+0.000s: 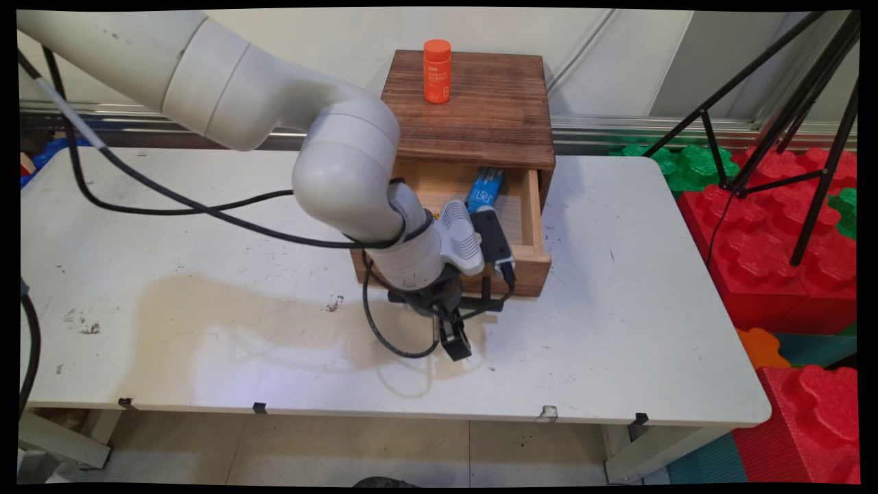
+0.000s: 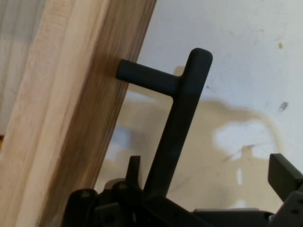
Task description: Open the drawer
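Main view: a white table (image 1: 617,329) carries a dark wooden cabinet (image 1: 473,110) set against its far edge, with a single drawer (image 1: 531,226) pulled out toward the camera. An orange bottle (image 1: 437,71) stands upright on the cabinet top, near its far edge. Inside the open drawer lies a blue packet (image 1: 485,189), toward the back right. The arm's wrist covers the left and middle parts of the drawer, and the black gripper (image 1: 453,339) hangs just in front of the drawer's front panel, pointing down at the table, with black cables looped about it. To the right of the table stand red and green foam blocks (image 1: 775,240) and a black tripod (image 1: 809,137). Hand view: the drawer front (image 2: 71,123) runs slantwise along the left side, and its black handle (image 2: 182,113) juts from the wood on a post and then runs as a bar down to the gripper's linkage. One finger (image 2: 284,175) shows at the right, well apart from the bar, so the pincer stands wide open, with the handle between its fingers but not clasped.
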